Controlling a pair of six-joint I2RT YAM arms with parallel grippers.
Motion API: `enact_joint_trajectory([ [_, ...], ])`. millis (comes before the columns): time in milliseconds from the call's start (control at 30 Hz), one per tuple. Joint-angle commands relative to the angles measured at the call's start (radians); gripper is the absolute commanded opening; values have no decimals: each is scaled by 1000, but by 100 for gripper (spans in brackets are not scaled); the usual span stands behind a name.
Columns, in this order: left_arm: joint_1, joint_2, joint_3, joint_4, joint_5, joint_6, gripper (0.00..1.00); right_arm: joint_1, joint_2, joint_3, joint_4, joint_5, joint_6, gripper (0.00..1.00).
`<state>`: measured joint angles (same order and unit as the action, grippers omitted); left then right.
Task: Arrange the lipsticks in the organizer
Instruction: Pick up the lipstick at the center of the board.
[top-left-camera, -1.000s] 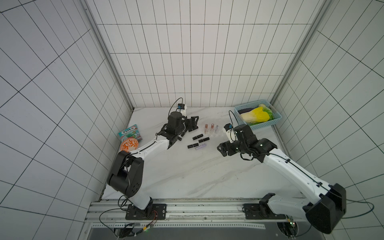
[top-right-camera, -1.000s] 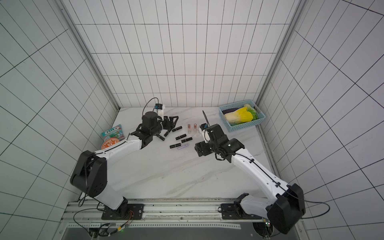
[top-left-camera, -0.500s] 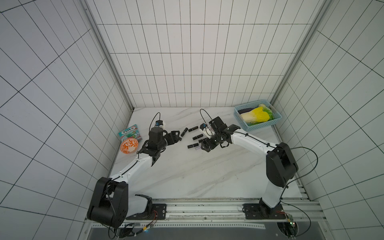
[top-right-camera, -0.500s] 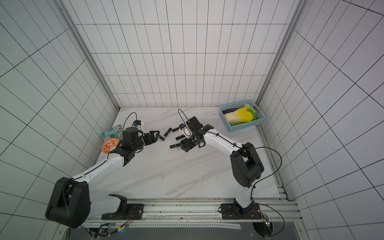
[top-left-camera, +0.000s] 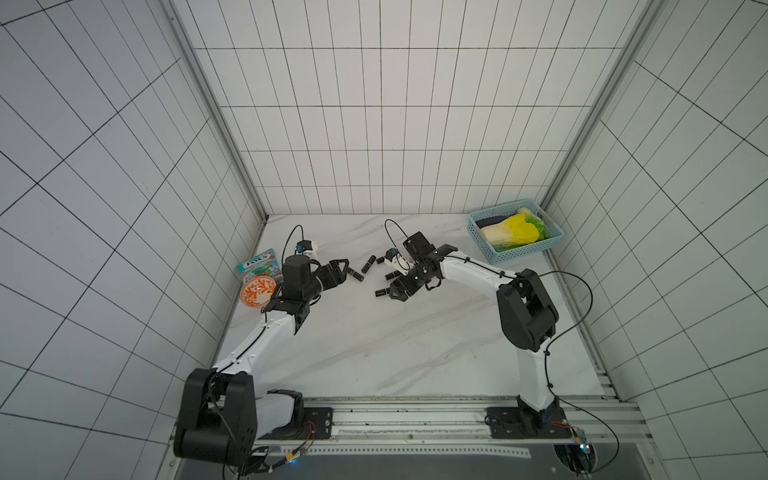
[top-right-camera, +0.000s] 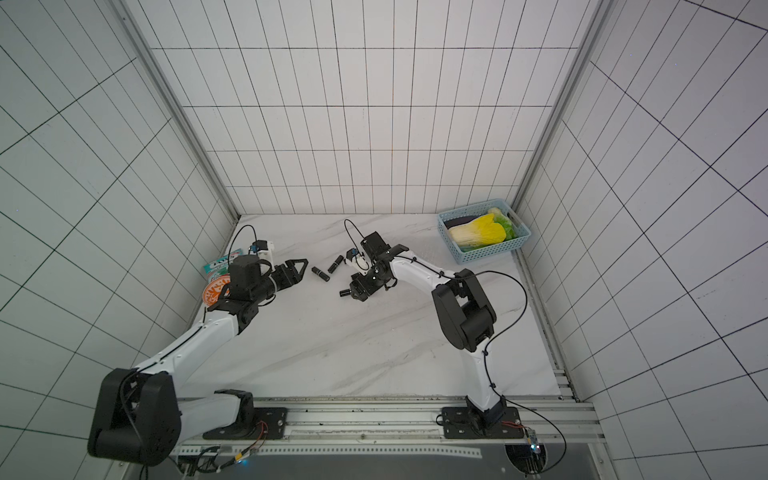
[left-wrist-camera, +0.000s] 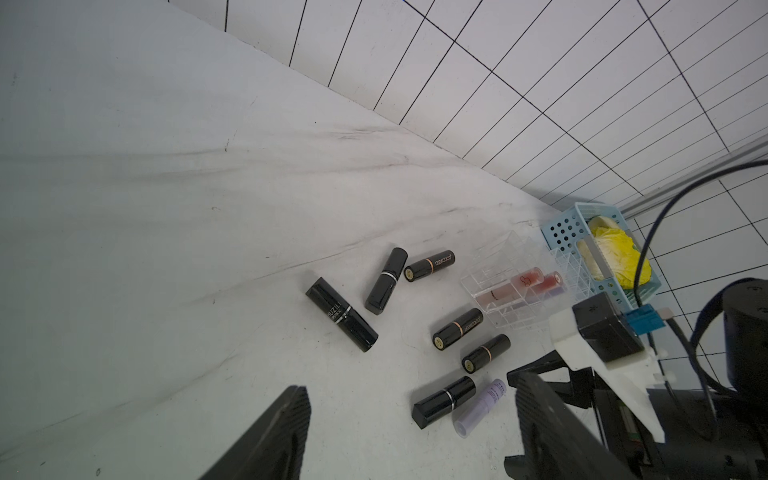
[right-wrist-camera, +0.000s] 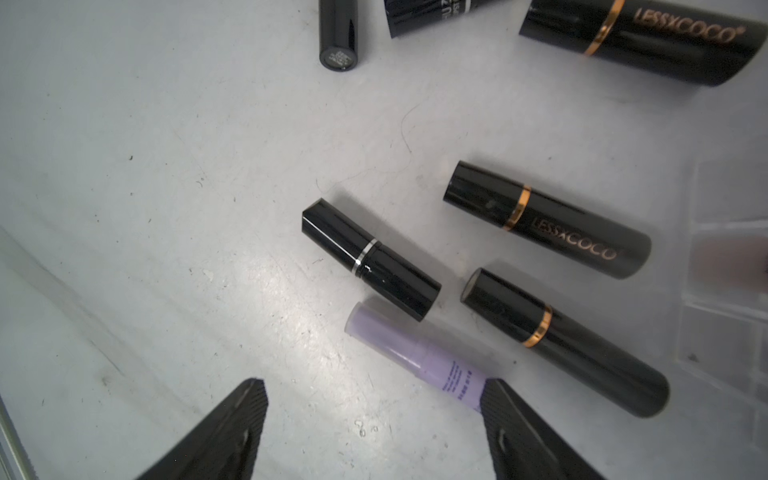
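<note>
Now the right end effector has swung in low over the loose lipsticks, open and empty, with the lavender tube at one fingertip. The left end effector, also open and empty, has backed off to the cluster's nine o'clock. At roughly two o'clock, toward the blue basket, the organizer holds two gloss tubes. A pick looks imminent.

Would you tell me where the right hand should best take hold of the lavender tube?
Probably mid-body, from above, pinching across its width: the lavender tube lies flat, and a black lipstick crowds its cap end.
</note>
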<state>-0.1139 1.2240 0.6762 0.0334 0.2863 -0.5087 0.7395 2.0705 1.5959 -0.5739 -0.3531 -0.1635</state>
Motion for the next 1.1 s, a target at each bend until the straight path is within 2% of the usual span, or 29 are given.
enact_joint_trajectory([
  [0,0,-29,-7,26,37,7,76,0,43,54,-27,-15,-22,85],
  [333,0,-56,-8,36,72,9,75,-14,89,78,-96,-40,-33,84],
  [633,-2,-61,-8,39,81,12,74,-3,59,24,-140,34,-34,79],
  [800,-2,-69,-7,37,86,10,74,19,69,19,-194,122,-24,72],
  [1067,-6,-99,-2,21,102,7,73,46,66,-1,-237,164,-9,57],
])
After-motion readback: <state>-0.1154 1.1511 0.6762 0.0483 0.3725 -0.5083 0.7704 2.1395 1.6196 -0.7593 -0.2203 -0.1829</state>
